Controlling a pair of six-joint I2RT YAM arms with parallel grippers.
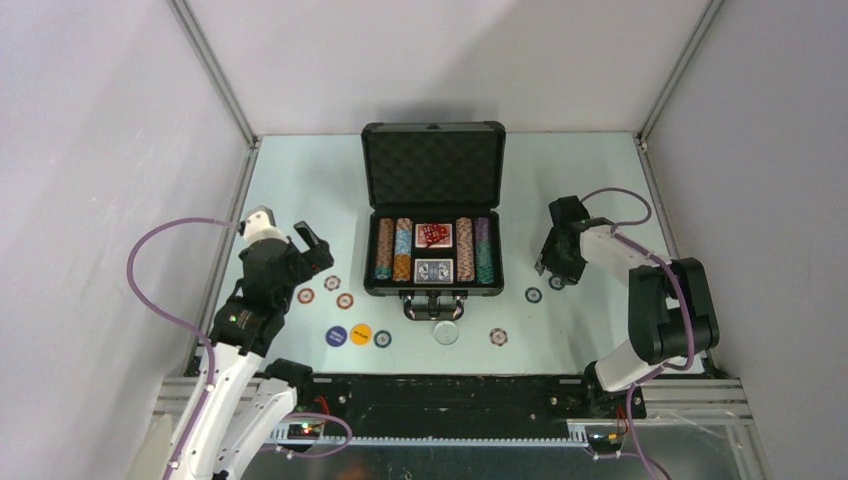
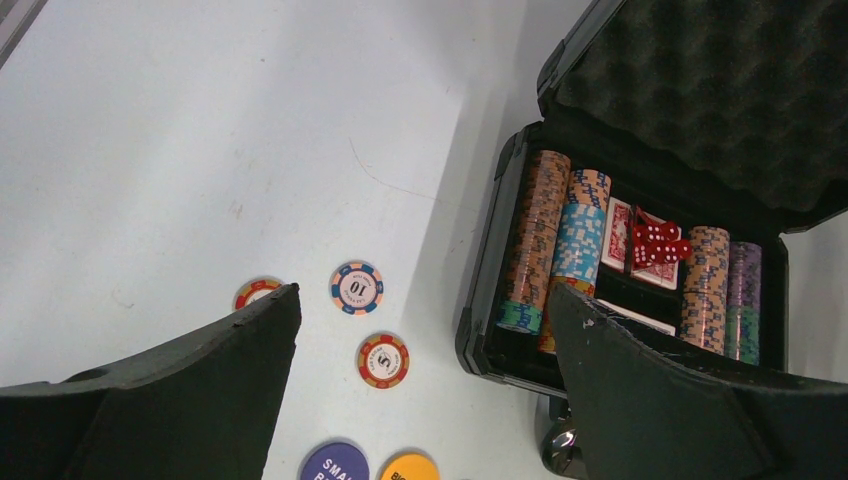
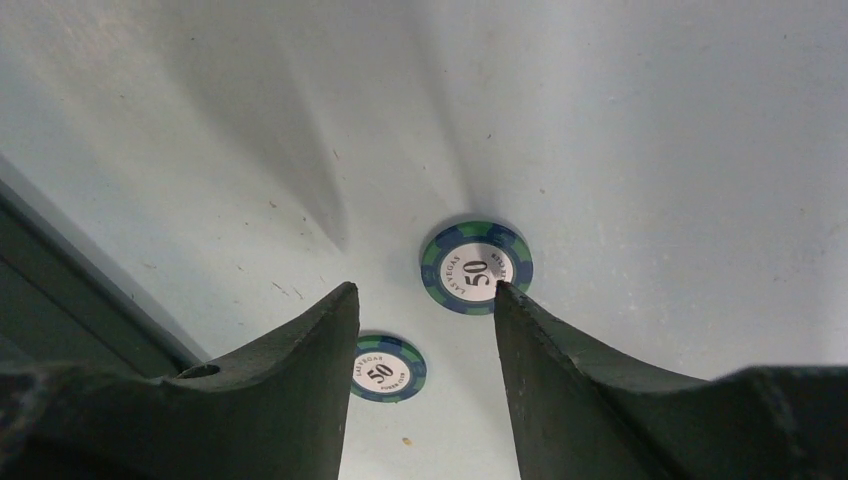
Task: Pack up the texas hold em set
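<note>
A robotics lab test cell: plain white panels [image 1: 90, 130] on aluminium framing [image 1: 213, 72] enclose a pale desk [image 1: 300, 190].
</note>
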